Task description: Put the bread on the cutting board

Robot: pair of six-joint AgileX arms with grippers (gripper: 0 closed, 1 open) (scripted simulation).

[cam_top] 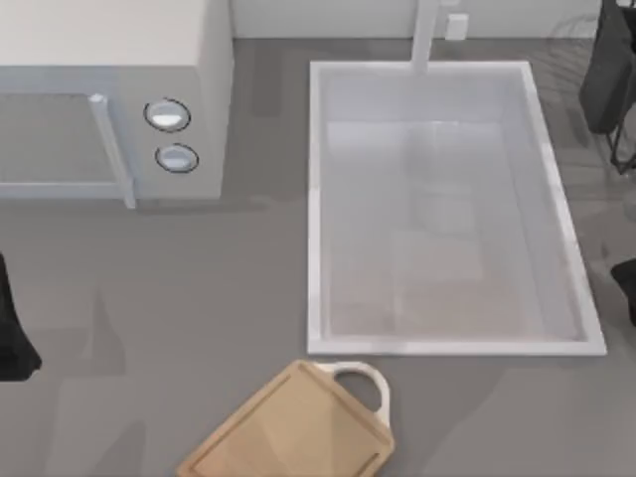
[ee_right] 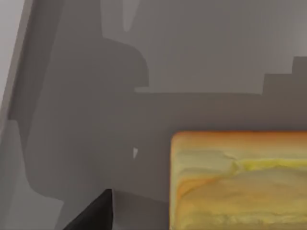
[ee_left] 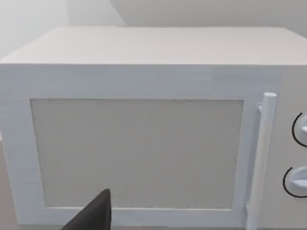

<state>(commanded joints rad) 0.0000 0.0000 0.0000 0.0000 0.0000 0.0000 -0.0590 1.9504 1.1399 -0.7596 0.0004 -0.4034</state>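
Presently, inventory from above: cutting board (cam_top: 288,429), tan wood, white loop handle toward sink, lies angled on grey tabletop (cam_top: 149,298) at near edge, just below sink (cam_top: 318,199) rim. White microwave (cam_top: 109,99) at far left, two round dials, no legible lettering. My left arm parked at left edge; its wrist camera faces microwave door (ee_left: 136,153) and bar handle. My right arm at right edge, over bread (ee_right: 240,182), yellow-crusted loaf on grey surface. Claw state, both arms: cannot tell.
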